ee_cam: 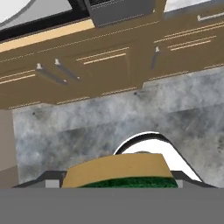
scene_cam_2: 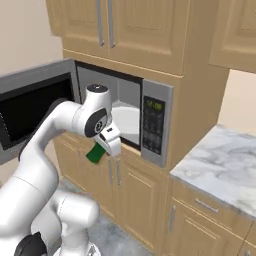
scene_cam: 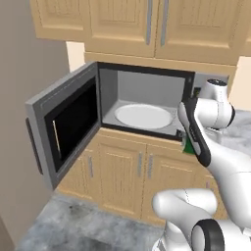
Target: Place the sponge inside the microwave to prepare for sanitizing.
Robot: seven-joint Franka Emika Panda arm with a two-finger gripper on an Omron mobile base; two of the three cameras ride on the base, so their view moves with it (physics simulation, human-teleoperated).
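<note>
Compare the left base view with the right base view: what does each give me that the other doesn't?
Left base view alone: most of the white plate.

Right base view alone: the keypad with green digits, the marble counter, and the gripper shut on the sponge, below the opening.

Both: the open microwave, wooden cabinets above and below, and green at the hand.

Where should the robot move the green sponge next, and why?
Probably lift it up and in through the doorway. The dark-green sponge, held in the white arm's gripper, hangs below the open grey microwave, in front of the wooden cupboards, lower than the white round plate.
</note>
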